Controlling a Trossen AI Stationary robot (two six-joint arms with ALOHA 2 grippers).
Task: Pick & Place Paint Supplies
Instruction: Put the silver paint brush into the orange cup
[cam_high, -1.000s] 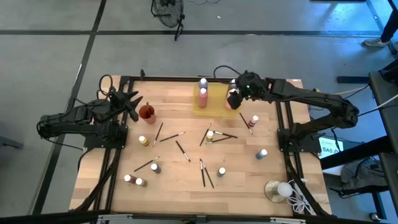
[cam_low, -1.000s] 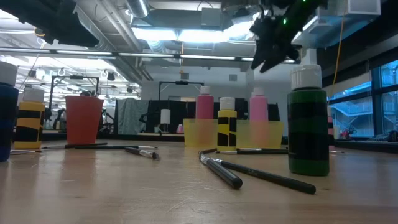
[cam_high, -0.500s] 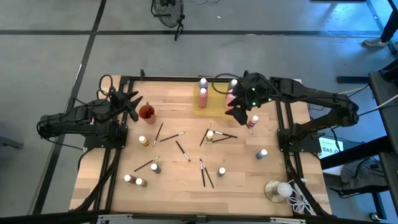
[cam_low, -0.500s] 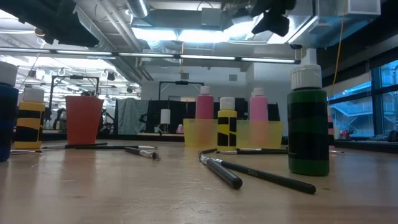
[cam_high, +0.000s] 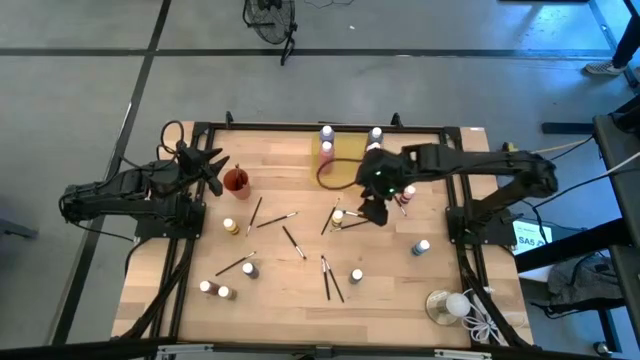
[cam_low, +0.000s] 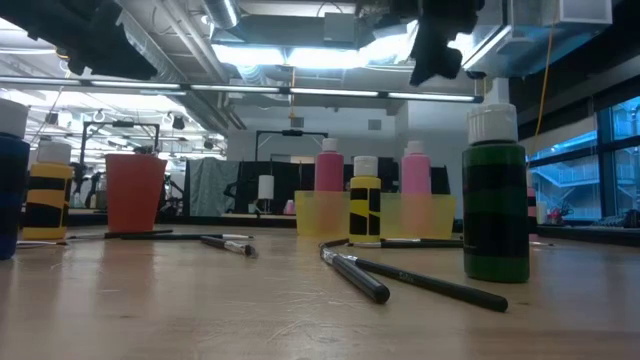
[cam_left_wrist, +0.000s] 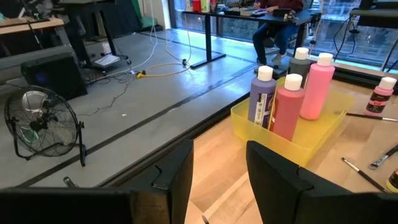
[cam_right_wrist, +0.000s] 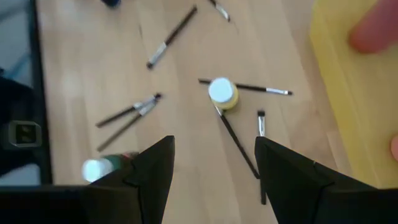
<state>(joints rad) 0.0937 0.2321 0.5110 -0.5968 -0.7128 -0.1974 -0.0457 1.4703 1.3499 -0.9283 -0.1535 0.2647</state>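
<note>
A yellow tray (cam_high: 345, 160) at the table's far side holds a purple, a grey and two pink white-capped bottles (cam_left_wrist: 289, 102). More small bottles stand scattered on the wood, among them a yellow one (cam_high: 338, 215) (cam_right_wrist: 222, 92) with thin dark brushes (cam_right_wrist: 236, 140) lying against it, and a pink one (cam_high: 408, 192). My right gripper (cam_high: 375, 208) (cam_right_wrist: 214, 149) is open and empty, high above the table just right of the yellow bottle. My left gripper (cam_high: 217, 165) (cam_left_wrist: 217, 155) is open and empty at the far left, beside a red cup (cam_high: 236, 181).
Loose brushes (cam_high: 328, 278) and several small bottles (cam_high: 248, 269) lie across the table's middle and near left. A green bottle (cam_low: 495, 200) stands close to the low camera. A clear dish with a white ball and cord (cam_high: 448, 305) sits at the near right corner.
My right gripper has left the yellow tray and gone toward the table's near edge and a little left, to above the yellow bottle and its brushes. The bottles at the tray's right end now show.
</note>
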